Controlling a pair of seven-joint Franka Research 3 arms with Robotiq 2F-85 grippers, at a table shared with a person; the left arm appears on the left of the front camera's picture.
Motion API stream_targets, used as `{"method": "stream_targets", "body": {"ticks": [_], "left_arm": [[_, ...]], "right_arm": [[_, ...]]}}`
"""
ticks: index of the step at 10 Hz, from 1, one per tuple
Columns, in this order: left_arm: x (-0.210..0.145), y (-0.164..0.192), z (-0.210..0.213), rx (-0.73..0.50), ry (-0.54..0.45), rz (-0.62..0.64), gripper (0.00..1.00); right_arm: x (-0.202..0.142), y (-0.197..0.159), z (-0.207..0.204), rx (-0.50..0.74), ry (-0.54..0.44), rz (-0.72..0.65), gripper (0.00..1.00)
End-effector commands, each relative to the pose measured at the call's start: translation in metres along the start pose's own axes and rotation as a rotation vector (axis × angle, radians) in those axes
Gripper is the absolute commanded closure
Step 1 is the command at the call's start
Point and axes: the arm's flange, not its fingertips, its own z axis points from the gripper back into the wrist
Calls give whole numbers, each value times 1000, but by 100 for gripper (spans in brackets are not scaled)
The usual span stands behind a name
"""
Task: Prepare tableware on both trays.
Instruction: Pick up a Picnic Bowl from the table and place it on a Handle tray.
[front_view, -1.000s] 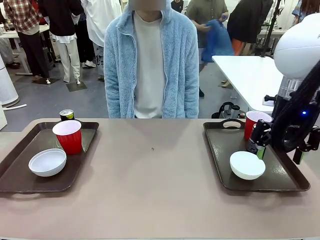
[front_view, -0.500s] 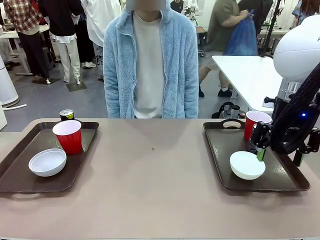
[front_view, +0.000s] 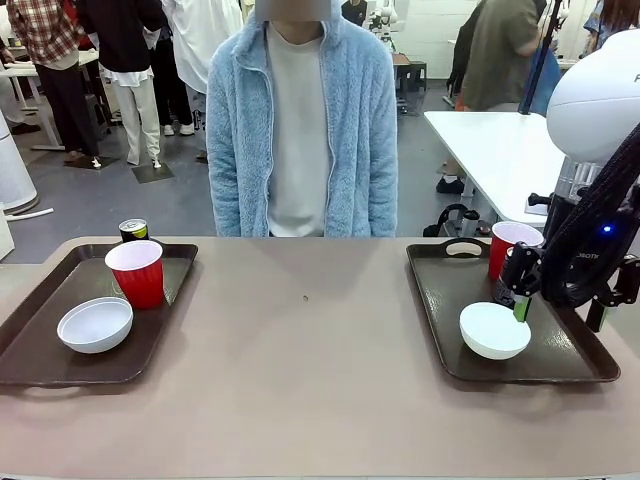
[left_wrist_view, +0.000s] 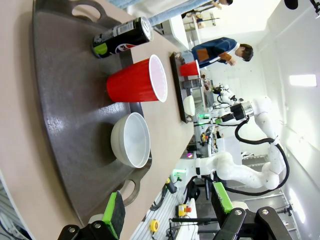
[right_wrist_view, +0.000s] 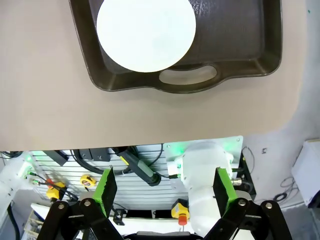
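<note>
Two dark trays on the beige worktop (front_view: 300, 380), seen from the front: left tray (front_view: 30, 330) with a white bowl (front_view: 95, 325), a red cup (front_view: 135, 273) and a dark can (front_view: 133, 229) tucked just behind the cup; right tray (front_view: 440, 300) with a second bowl (front_view: 494, 330) and a second red cup (front_view: 510, 245) at its far side. Right claw (front_view: 560, 312) high over that tray, released and empty, one green-padded finger overlapping the bowl's far rim in the front view but well above it; something dark behind that finger, too hidden to name as the second can. Left wrist view: left claw (left_wrist_view: 167, 207) spread wide, grasping nothing, well back from the Pepsi-marked can (left_wrist_view: 122, 36), cup (left_wrist_view: 135, 80) and bowl (left_wrist_view: 132, 140) on the tray floor (left_wrist_view: 65, 100). Right wrist view: right claw (right_wrist_view: 165, 187) splayed, nothing between the pads, looking down on the bowl (right_wrist_view: 146, 35) near the cut-out handle (right_wrist_view: 187, 76). Probably close to finished. Best handled by lifting the right claw straight up before any sideways travel, minding the cup and bowl below, and confirming a can on the right tray.
</note>
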Motion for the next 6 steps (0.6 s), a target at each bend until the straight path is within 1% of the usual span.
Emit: {"method": "stream_targets", "body": {"ticks": [1, 2, 3, 4, 5, 6], "left_arm": [[-2, -2, 1, 5, 2, -11, 8], [-2, -2, 1, 5, 2, -11, 8], [-2, -2, 1, 5, 2, -11, 8], [-2, -2, 1, 5, 2, -11, 8], [-2, -2, 1, 5, 2, -11, 8], [-2, -2, 1, 5, 2, -11, 8]], "right_arm": [[4, -1, 3, 6, 1, 12, 0], [0, 0, 0, 0, 0, 0, 0], [-21, -10, 13, 233, -76, 182, 0], [-39, -46, 30, 484, -188, 419, 0], [-42, -74, 37, 641, -249, 533, 0], [-47, -109, 40, 862, -344, 708, 0]]}}
